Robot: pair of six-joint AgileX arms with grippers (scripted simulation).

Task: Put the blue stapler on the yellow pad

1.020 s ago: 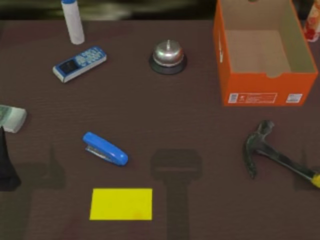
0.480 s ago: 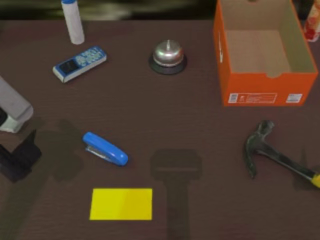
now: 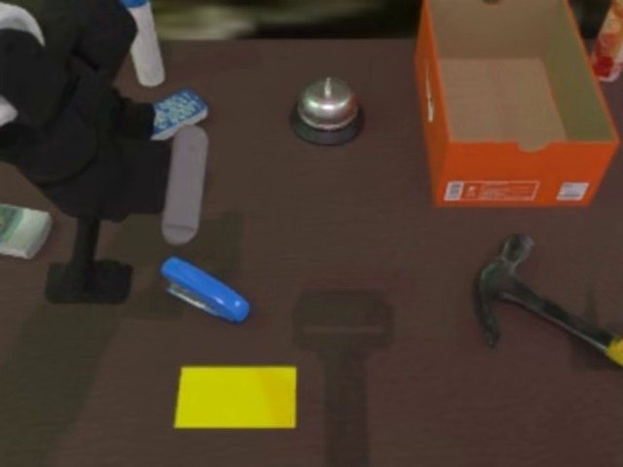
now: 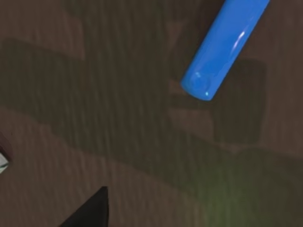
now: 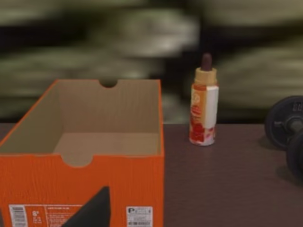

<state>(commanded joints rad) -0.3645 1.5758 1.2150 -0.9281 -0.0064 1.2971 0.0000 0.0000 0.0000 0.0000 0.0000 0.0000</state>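
Observation:
The blue stapler [image 3: 204,289] lies flat on the dark table at the left centre, angled, and its rounded end shows in the left wrist view [image 4: 225,47]. The yellow pad [image 3: 236,397] lies bare near the front edge, just below the stapler and apart from it. My left gripper [image 3: 88,281] hangs open over the table to the left of the stapler, touching nothing; one dark fingertip [image 4: 97,208] shows in its wrist view. My right gripper is outside the top view; one fingertip [image 5: 97,208] shows before the orange box, fingers apart and empty.
A silver bell [image 3: 327,109] stands at the back centre, an open orange box [image 3: 516,180] at the back right, and a hammer [image 3: 531,292] at the right. The left arm partly covers a blue-and-white handset [image 3: 180,109]. A white bottle [image 3: 146,53] stands behind it.
My left arm has swung in from the table's left edge toward the back and right, bringing its gripper near the stapler. The stapler and pad have not moved.

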